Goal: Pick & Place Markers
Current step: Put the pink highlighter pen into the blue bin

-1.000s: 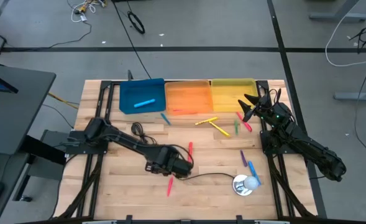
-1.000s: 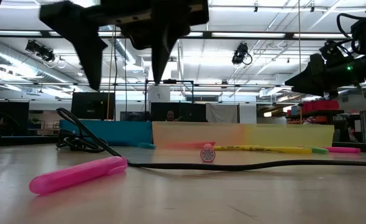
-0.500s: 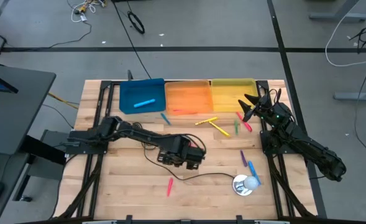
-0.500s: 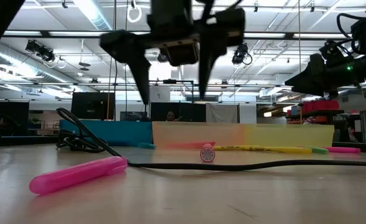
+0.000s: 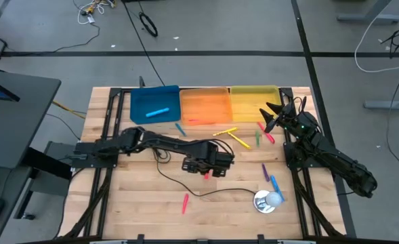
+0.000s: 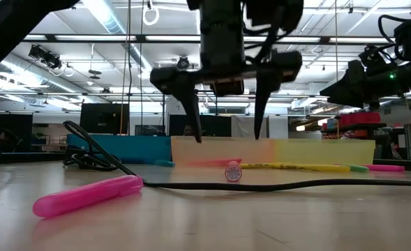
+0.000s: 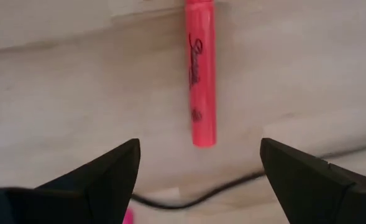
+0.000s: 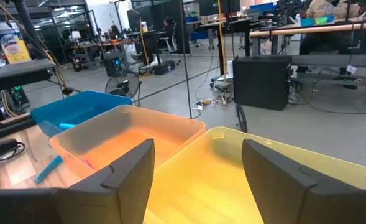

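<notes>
A pink-red marker (image 7: 201, 74) lies flat on the wooden table near its middle. It shows end-on in the low view (image 6: 233, 171). My left gripper (image 7: 198, 148) hangs above it, pointing down and open, with one finger on either side of the marker's line and clear of it (image 6: 226, 137). More markers lie loose on the table: a pink one (image 5: 185, 202) toward the near edge, yellow ones (image 5: 226, 132), a green one (image 5: 257, 139) and a blue one (image 5: 275, 184). Another blue marker (image 5: 157, 112) lies in the blue tray (image 5: 139, 102). My right gripper (image 5: 270, 116) waits open at the far right.
Three trays stand along the far edge: the blue one, an orange one (image 5: 204, 95) and a yellow one (image 5: 253, 93). A thin black cable (image 5: 219, 193) runs across the table to a round silver-white object (image 5: 267, 200) at the near right. A coil of the cable (image 5: 152, 142) lies at the left.
My left gripper has gone toward the table's right edge and a little toward the far edge, sinking as it went. It has stayed open and pointing down, and now stands over the pink-red marker. No marker has moved.
</notes>
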